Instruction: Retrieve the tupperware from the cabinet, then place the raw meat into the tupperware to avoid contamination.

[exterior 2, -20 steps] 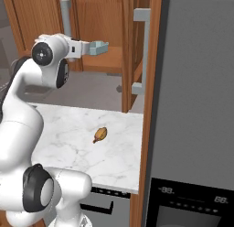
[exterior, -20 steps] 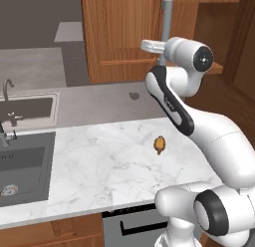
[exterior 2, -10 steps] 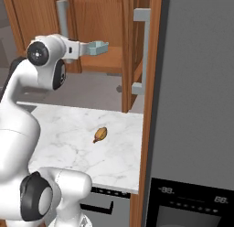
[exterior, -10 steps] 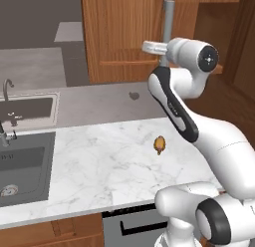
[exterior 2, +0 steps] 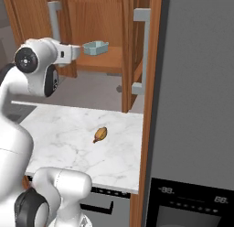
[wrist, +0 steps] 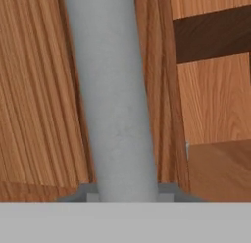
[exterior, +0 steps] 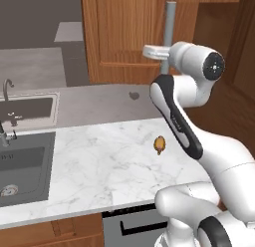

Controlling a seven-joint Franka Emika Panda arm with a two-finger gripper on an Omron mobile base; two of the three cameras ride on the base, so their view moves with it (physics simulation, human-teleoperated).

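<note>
**A:** What's taking up most of the room from where you're standing?

**B:** The cabinet (exterior 2: 98,20), reddish-brown wood, hanging above the counter (exterior: 104,161). Its doors are standing open, and a tall dark oven unit (exterior 2: 196,107) is rising right beside it on the right. The white marble counter is running below, with a steel sink (exterior: 22,161) sitting at its left end.

**A:** And the arm?

**B:** The white arm (exterior: 184,126) is rising from its base and reaching up toward the left-hand cabinet door (exterior: 124,32). Its hand is sitting level with the long grey bar handle (exterior: 170,34) on that door. From the camera on the hand, that handle (wrist: 110,95) is running straight up the middle, very close, with wood grain on either side.

**A:** Is the claw gripping the handle?

**B:** I cannot tell. The claw (exterior 2: 78,51) is pointing at the left-hand door, and the fingertips themselves aren't showing clearly enough to say whether they're spread, closed or clamped on the bar.

**A:** Where's the tupperware sitting?

**B:** The tupperware (exterior 2: 95,47) is resting on the wooden shelf (exterior 2: 103,60) inside the cabinet, pale blue-grey and shallow, just beyond the end of the hand in the right-side view. Whether the hand is touching it, I can't make out.

**A:** And the meat?

**B:** The raw meat (exterior: 160,144) is lying on the marble, a small orange-brown lump with a darker end, out in the open toward the right part of the counter and well below the hand. From the other side, the same lump (exterior 2: 100,134) is sitting near the middle of the marble, nothing touching it.
</note>
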